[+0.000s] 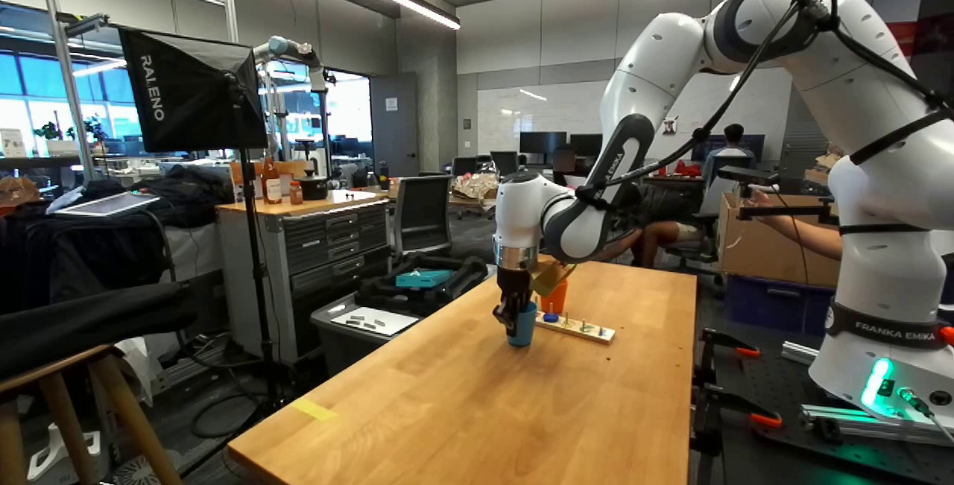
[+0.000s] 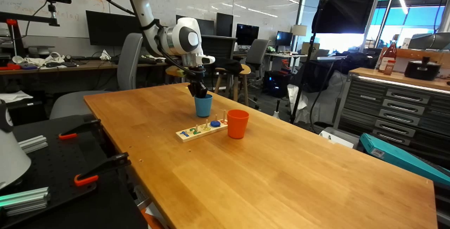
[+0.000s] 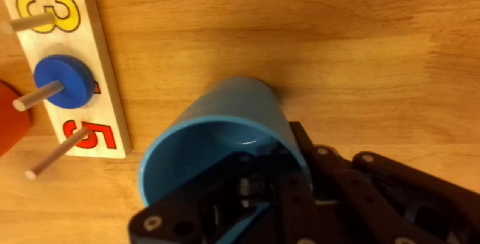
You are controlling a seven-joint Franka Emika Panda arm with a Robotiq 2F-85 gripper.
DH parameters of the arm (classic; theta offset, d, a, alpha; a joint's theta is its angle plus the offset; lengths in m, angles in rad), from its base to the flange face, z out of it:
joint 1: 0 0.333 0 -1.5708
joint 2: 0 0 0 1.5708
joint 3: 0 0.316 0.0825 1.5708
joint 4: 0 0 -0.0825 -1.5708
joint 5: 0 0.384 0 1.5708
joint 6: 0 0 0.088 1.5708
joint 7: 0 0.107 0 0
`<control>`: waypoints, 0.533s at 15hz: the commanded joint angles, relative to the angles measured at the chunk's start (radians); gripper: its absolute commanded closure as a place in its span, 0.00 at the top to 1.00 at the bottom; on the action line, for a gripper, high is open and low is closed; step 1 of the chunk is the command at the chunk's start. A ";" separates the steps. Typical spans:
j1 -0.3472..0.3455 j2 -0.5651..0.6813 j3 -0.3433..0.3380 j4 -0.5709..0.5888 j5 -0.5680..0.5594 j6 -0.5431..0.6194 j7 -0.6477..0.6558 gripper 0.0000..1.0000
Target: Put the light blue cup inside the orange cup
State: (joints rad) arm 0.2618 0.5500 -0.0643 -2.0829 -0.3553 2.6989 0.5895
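Observation:
The light blue cup (image 1: 525,328) stands upright on the table, and it also shows in an exterior view (image 2: 203,107) and the wrist view (image 3: 240,98). My gripper (image 3: 300,169) is shut on the cup's rim wall, with one finger inside the cup and one outside. The gripper also shows from above the cup in both exterior views (image 1: 514,314) (image 2: 199,93). The orange cup (image 2: 237,124) stands upright and open at the top, apart from the blue cup; it is partly behind the arm in an exterior view (image 1: 554,300) and cut off at the wrist view's left edge (image 3: 11,120).
A low wooden peg board (image 2: 192,135) with painted numbers lies between the two cups, close to the orange cup. Its upright pegs (image 3: 56,154) stick up, and a blue disc (image 3: 63,81) sits on one. The wooden table's edge (image 1: 358,367) runs past the blue cup.

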 commanded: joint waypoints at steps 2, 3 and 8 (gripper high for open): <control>-0.002 -0.036 -0.029 0.035 0.057 -0.068 -0.092 0.01; -0.007 -0.049 -0.036 0.038 0.060 -0.084 -0.105 0.01; -0.041 -0.100 -0.105 0.080 0.021 -0.179 -0.125 0.02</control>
State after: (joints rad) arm 0.2378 0.4805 -0.1305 -2.0372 -0.3232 2.5852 0.4946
